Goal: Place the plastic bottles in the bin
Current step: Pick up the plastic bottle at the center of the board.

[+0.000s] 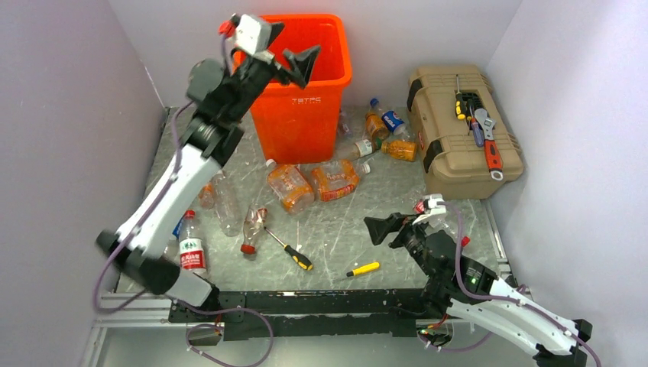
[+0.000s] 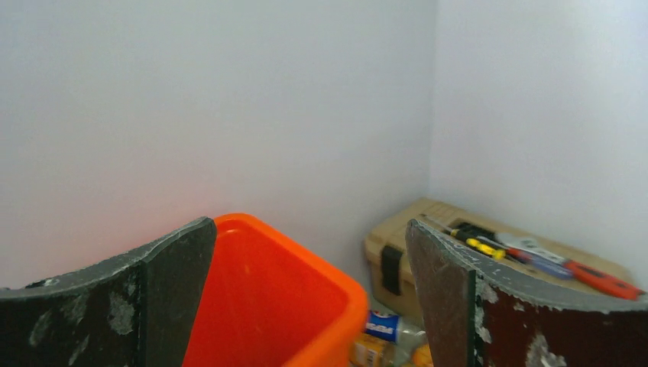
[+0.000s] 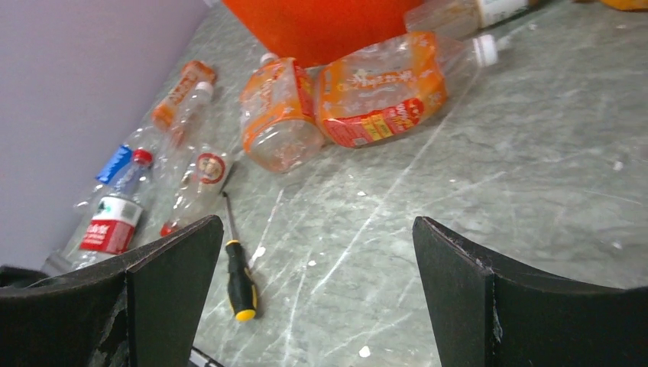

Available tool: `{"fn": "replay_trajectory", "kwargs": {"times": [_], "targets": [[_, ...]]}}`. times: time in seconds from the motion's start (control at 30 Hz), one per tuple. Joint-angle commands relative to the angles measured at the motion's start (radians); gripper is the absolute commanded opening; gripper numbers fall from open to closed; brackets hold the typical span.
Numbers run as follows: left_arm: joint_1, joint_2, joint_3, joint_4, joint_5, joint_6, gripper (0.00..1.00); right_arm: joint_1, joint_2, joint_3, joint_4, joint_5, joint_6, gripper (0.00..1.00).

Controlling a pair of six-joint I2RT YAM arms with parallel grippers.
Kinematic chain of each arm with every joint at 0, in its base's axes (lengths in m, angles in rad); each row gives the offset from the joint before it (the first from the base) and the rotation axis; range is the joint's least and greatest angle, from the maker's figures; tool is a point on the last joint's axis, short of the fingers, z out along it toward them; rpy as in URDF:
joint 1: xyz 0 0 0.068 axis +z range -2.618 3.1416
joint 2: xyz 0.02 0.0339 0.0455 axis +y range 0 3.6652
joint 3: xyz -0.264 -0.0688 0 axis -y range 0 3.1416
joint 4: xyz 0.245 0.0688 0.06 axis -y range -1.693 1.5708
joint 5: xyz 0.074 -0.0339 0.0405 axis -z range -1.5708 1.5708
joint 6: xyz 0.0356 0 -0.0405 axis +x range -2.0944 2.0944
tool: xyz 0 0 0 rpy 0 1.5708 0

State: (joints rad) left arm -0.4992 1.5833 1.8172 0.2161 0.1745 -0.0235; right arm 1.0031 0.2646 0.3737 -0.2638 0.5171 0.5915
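Note:
The orange bin stands at the back of the table. My left gripper hovers over its left rim, open, nothing between its fingers; the left wrist view looks past them into the bin. Plastic bottles lie scattered on the table: two crushed orange-labelled ones in front of the bin, clear ones at the left, and others by the toolbox. My right gripper is open low over the table, pointing at the orange-labelled bottles.
A tan toolbox with hand tools on its lid sits at the back right. Two yellow-handled screwdrivers lie near the front, one just ahead of my right fingers. Walls close in left, right and behind.

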Motion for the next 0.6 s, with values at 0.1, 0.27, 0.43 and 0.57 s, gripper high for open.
{"fn": "replay_trajectory", "kwargs": {"times": [0.1, 0.27, 0.43, 0.57], "targets": [[-0.054, -0.448, -0.398, -0.292, -0.155, -0.005, 0.99, 0.0, 0.092, 0.176, -0.273, 0.328, 0.143, 1.0], [-0.053, -0.635, -0.648, -0.5, -0.155, 0.055, 1.0, -0.003, 0.267, 0.251, -0.474, 0.524, 0.284, 1.0], [-0.053, -0.735, -0.806, -0.557, -0.113, 0.038, 1.0, -0.1, 0.428, 0.235, -0.286, 0.361, 0.179, 1.0], [-0.053, -0.776, -0.903, -0.517, -0.056, -0.041, 0.99, -0.289, 0.578, 0.234, -0.181, 0.173, 0.145, 1.0]]}}
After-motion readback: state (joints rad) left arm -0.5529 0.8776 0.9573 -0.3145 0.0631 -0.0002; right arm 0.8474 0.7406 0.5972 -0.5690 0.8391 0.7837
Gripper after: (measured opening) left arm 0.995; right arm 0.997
